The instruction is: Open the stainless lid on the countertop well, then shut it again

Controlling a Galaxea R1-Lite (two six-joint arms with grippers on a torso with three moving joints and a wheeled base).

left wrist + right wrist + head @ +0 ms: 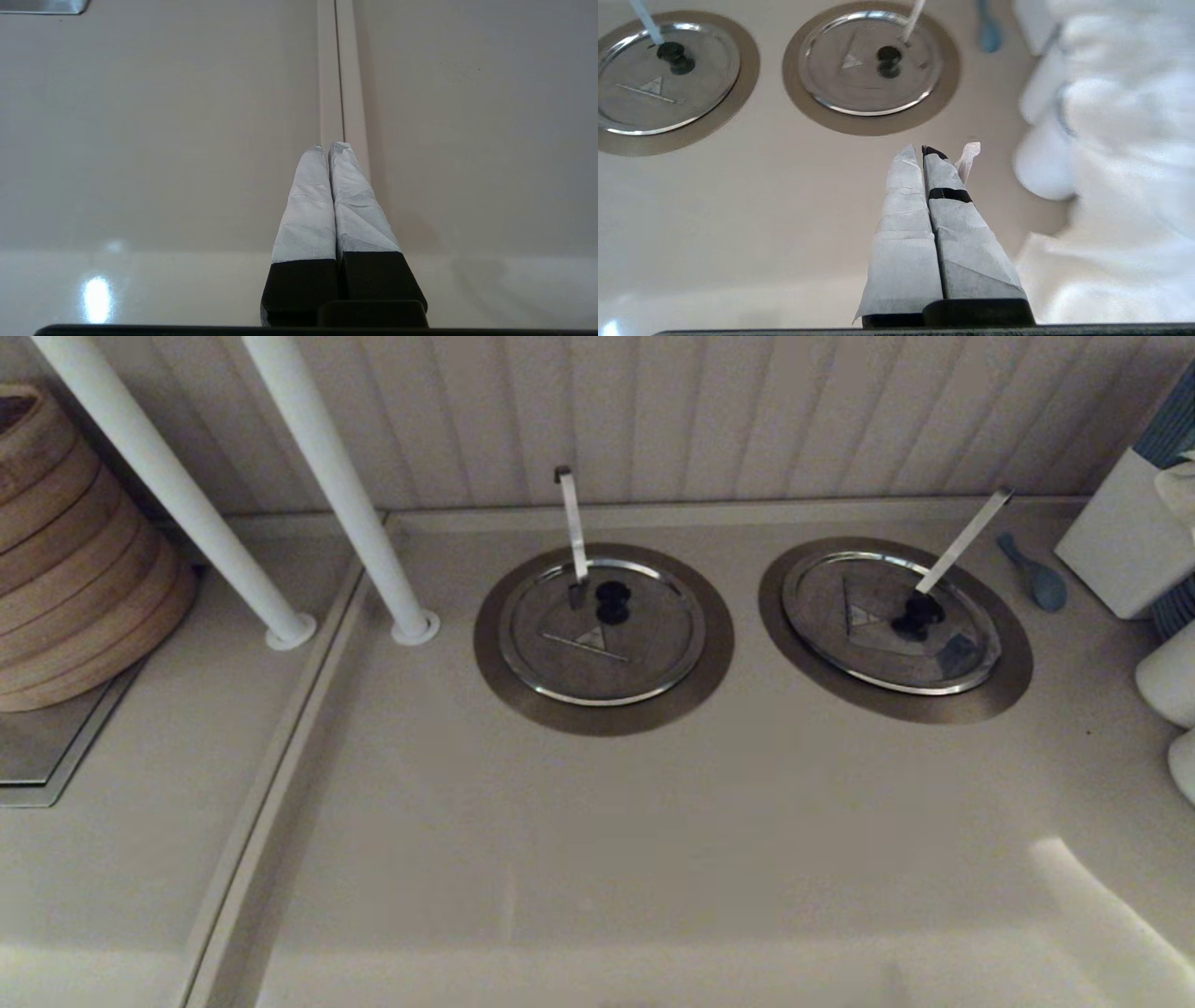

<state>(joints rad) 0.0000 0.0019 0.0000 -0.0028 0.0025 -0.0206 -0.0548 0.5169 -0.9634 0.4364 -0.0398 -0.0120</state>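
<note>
A pale bench (597, 859) runs back to a ribbed wall, with a raised seam dividing it on the left. Nearest, seen only from the wrist cameras, the left claw (327, 147) hangs over that seam with its taped fingers pressed together, holding nothing. The right claw (922, 149) is likewise pressed shut and empty, above bare bench short of the wells; a loose flap of tape sticks out by one fingertip. Neither arm shows in the head view.

Further back sit two round wells. The right well (1013, 663) is covered by the lid (887, 625), seated flat inside the brownish collar, black knob (920, 614) at its middle, a slanted handle (962, 541) rising through it. Left of it the other lid (597, 635) covers its own well, with an upright handle (571, 523).

At the far right a blue spoon (1036, 577) lies by white items cut off at the edge and blurred in the right wrist view. Far left, stacked steamers (75, 560) are cropped, left of two white poles (336, 485)
</note>
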